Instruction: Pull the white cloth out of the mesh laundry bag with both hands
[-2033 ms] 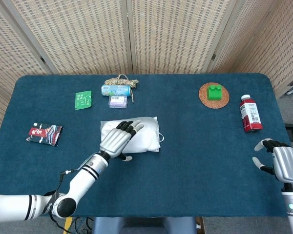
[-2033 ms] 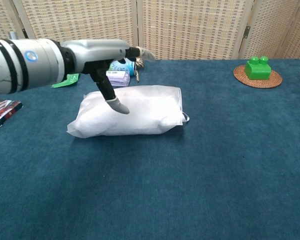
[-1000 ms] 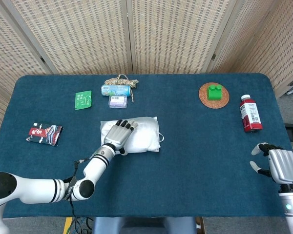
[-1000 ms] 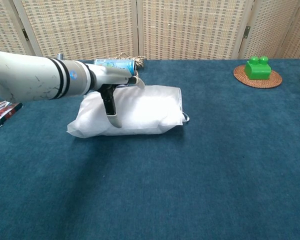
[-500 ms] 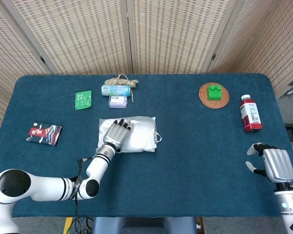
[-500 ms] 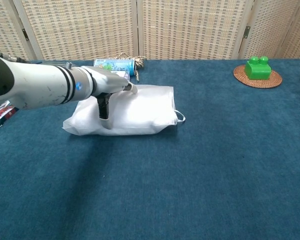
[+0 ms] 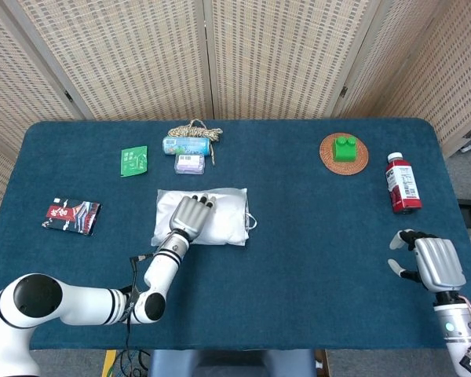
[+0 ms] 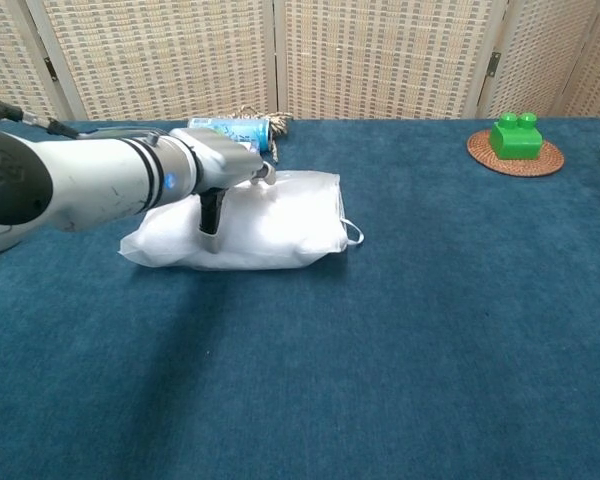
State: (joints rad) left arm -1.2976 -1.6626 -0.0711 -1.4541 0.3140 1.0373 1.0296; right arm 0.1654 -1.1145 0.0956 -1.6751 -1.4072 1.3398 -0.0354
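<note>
Bag, white and stuffed, lies left of the table's middle, long axis running 9 to 3 o'clock. Left hand arches over its left half, fingers curled down on the far side and thumb on the near side, closing to grip it. The bag's loop end, probably the mouth, points to 3 o'clock, away from that hand and toward the other. Right hand hovers well apart at the table's 4 o'clock corner, fingers loosely apart, holding nothing. Cloth itself cannot be told from the bag. I judge the right hand must cross toward 9 to reach the mouth.
</note>
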